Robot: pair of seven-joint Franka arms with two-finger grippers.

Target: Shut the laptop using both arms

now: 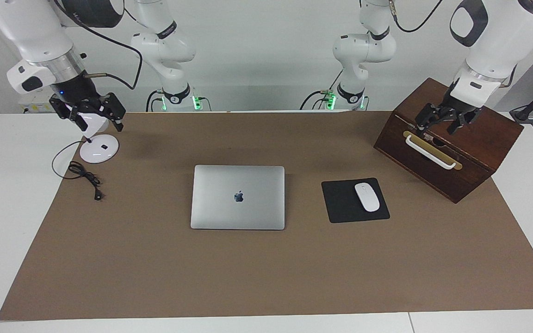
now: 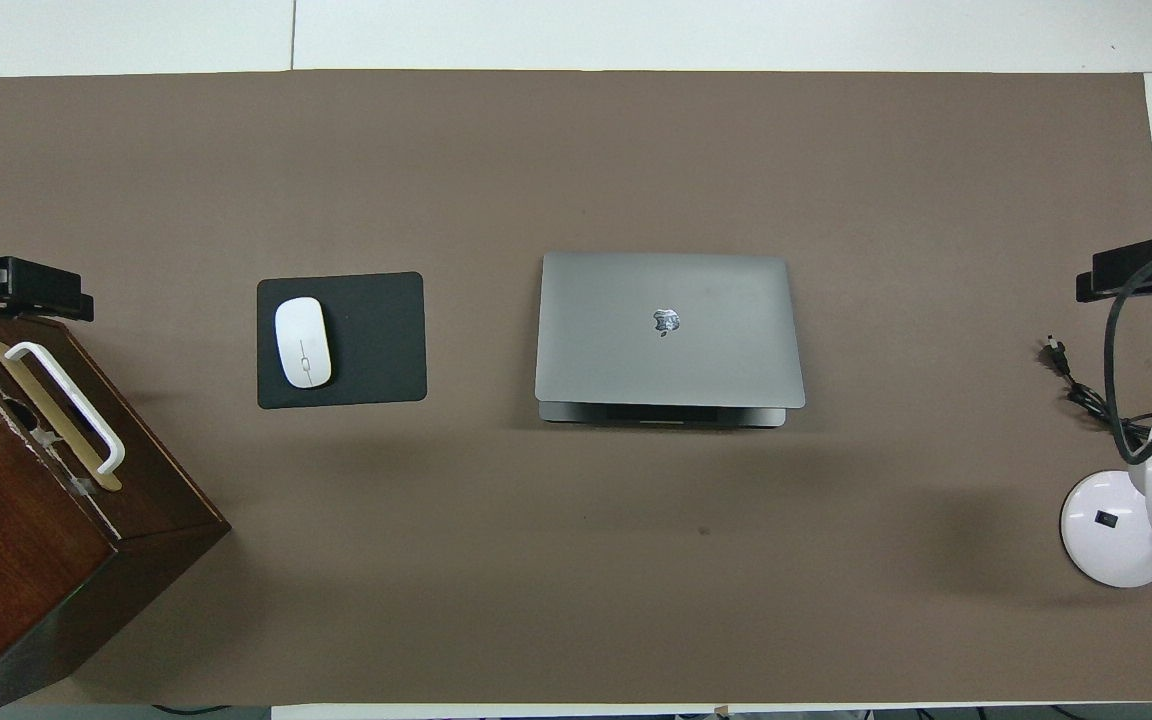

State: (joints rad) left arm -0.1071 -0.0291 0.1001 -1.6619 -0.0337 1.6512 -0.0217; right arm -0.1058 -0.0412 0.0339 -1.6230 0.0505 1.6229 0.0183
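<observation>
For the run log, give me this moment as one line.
laptop: lid nearly shut, untouched | left gripper: open, over wooden box | right gripper: open, beyond lamp

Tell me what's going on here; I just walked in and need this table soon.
Nothing is being handled right now. The thin silver-grey laptop lies mid-table with its lid down or nearly so; from overhead, the base's edge peeks out on the side nearer the robots. The left gripper hangs open over the dark wooden box, and the right gripper hangs open beyond the white desk lamp. Neither touches the laptop.
</observation>
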